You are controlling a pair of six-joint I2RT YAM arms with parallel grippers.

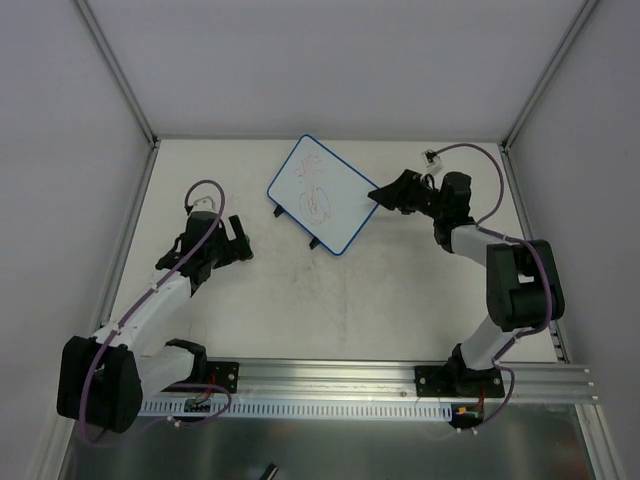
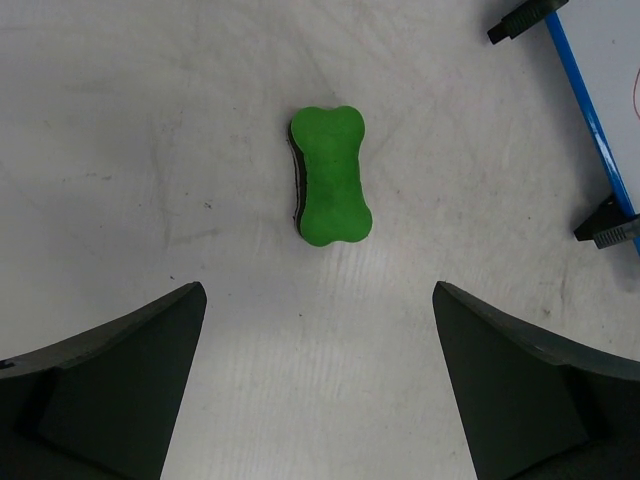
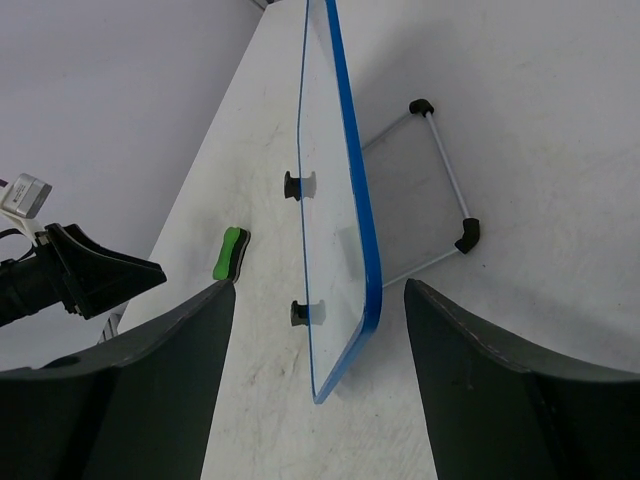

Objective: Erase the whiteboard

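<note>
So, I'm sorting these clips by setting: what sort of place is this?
Probably a lab robot test cell, not a home or office: plain white panels in aluminium framing enclose a table, two arms are bolted to a slotted rail, and a whiteboard and green eraser sit there.

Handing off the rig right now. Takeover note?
Left gripper: open, poised over the eraser, which lies on the table, untouched.
Right gripper: open, fingers either side of the whiteboard edge, no grip yet.
Whiteboard: far middle of the table, scribbles on it.
Done: nothing erased.
Left: pick up the eraser, steady the whiteboard, wipe off the scribbles.
</note>
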